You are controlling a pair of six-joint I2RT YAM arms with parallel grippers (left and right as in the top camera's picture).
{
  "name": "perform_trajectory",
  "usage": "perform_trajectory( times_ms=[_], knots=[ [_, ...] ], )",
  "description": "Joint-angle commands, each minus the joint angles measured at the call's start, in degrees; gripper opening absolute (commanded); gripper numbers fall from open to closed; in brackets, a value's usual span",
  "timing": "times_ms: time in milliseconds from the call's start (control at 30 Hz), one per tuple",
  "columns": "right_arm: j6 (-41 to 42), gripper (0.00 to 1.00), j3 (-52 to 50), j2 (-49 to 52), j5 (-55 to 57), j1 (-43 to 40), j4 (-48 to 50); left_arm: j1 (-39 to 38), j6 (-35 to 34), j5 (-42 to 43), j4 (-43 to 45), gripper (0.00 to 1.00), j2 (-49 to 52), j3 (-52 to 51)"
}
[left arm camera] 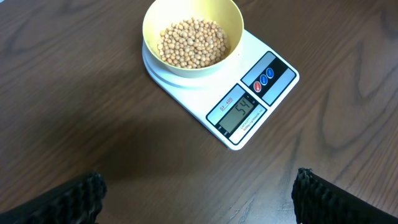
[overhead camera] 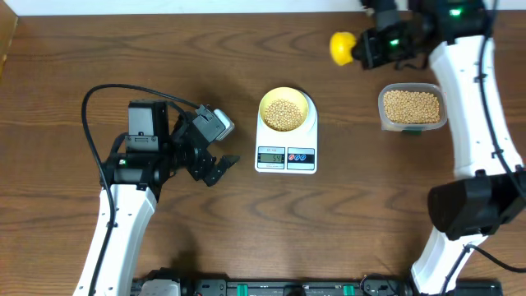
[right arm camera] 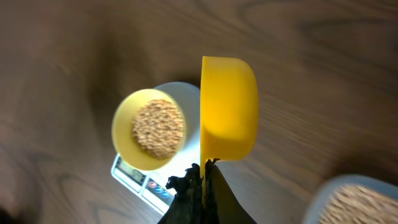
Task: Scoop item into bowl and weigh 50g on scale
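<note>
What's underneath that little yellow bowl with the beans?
The white scale: its display and buttons show in front. The platform beneath the bowl is mostly hidden.

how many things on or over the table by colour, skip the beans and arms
yellow: 2 (bowl, scoop)
white: 1 (scale)
clear: 1 (container)
total: 4
</note>
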Motion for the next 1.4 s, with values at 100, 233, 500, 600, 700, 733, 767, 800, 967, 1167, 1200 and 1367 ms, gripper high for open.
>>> perform_trajectory(
  times_ms=[100, 233, 500, 600, 700, 733, 767, 800, 967, 1167, 1200, 1367],
  knots=[
    [-3.17, 0.01, -4.72, -0.37, 0.7, 7.52, 3.17, -0.11, -0.72, 0.33, -0.09, 0.97, 0.13, 0.98],
    [-3.15, 0.01, -7.3, -0.37, 2.25, 10.54, 4.35, -0.13, -0.72, 0.33, -0.07, 0.98, 0.15, 0.98],
    [-5.38, 0.01, -8.66, -0.37, 8.37, 16.06, 5.66, -0.11, -0.72, 0.33, -0.07, 0.97, 0.15, 0.98],
    [-5.77, 0.01, -9.44, -0.37, 11.45, 17.29, 6.03, -0.13, -0.72, 0.33, -0.07, 0.98, 0.15, 0.98],
    [-5.81, 0.01, -10.97, -0.37, 11.45, 17.59, 6.27, -0.13, -0.72, 0.33, -0.07, 0.98, 0.15, 0.98],
    [-6.03, 0.01, -11.58, -0.37, 11.45, 17.68, 6.43, -0.11, -0.72, 0.33, -0.07, 0.98, 0.15, 0.98],
    [-6.19, 0.01, -12.63, -0.37, 11.47, 17.97, 6.71, -0.13, -0.72, 0.33, -0.07, 0.97, 0.13, 0.98],
    [-6.19, 0.01, -13.16, -0.37, 11.47, 18.08, 7.06, -0.13, -0.72, 0.33, -0.07, 0.97, 0.13, 0.98],
    [-6.19, 0.01, -15.34, -0.37, 11.32, 18.82, 9.6, -0.13, -0.7, 0.33, -0.07, 0.97, 0.15, 0.98],
    [-6.99, 0.01, -18.1, -0.37, 12.22, 19.41, 12.61, -0.13, -0.72, 0.33, -0.07, 0.97, 0.13, 0.98],
    [-7.02, 0.01, -18.34, -0.37, 12.39, 19.54, 12.83, -0.11, -0.72, 0.33, -0.07, 0.98, 0.15, 0.98],
    [-6.99, 0.01, -19.87, -0.37, 12.85, 19.89, 13.9, -0.13, -0.72, 0.33, -0.07, 0.98, 0.15, 0.98]
  ],
)
